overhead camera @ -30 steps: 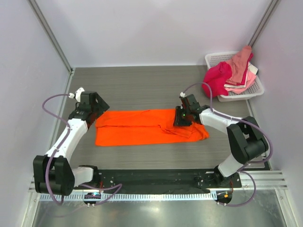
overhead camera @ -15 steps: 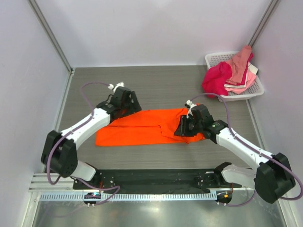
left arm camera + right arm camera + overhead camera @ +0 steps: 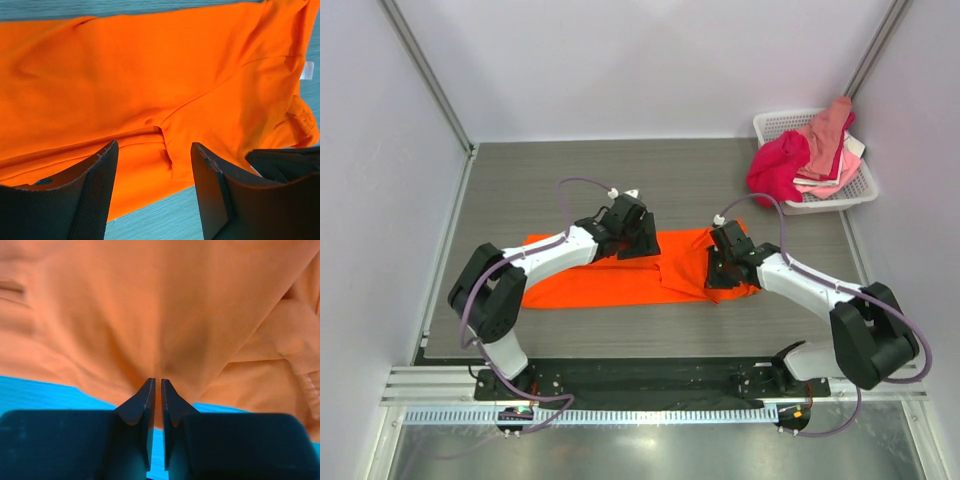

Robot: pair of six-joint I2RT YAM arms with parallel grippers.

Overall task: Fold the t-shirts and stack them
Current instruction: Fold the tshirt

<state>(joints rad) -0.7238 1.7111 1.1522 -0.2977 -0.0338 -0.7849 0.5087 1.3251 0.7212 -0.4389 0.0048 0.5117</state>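
A bright orange t-shirt [image 3: 580,285] lies spread in a long band across the middle of the table. My left gripper [image 3: 638,243] hovers over its upper middle; in the left wrist view the gripper [image 3: 153,145] is open and empty, with orange cloth [image 3: 150,75] below it. My right gripper [image 3: 720,272] is at the shirt's right part. In the right wrist view that gripper [image 3: 155,380] is pinched shut on a gathered fold of the orange cloth [image 3: 150,300], and wrinkles run out from its tips.
A white lattice basket [image 3: 825,205] stands at the back right corner. It holds a magenta shirt [image 3: 778,165], a salmon pink one [image 3: 830,125] and a pale pink one [image 3: 820,185]. Walls close in both sides. A black rail runs along the near edge.
My left gripper has moved right from the shirt's left end to its middle. My right gripper has shifted slightly nearer and right, and the shirt's right part has bunched.
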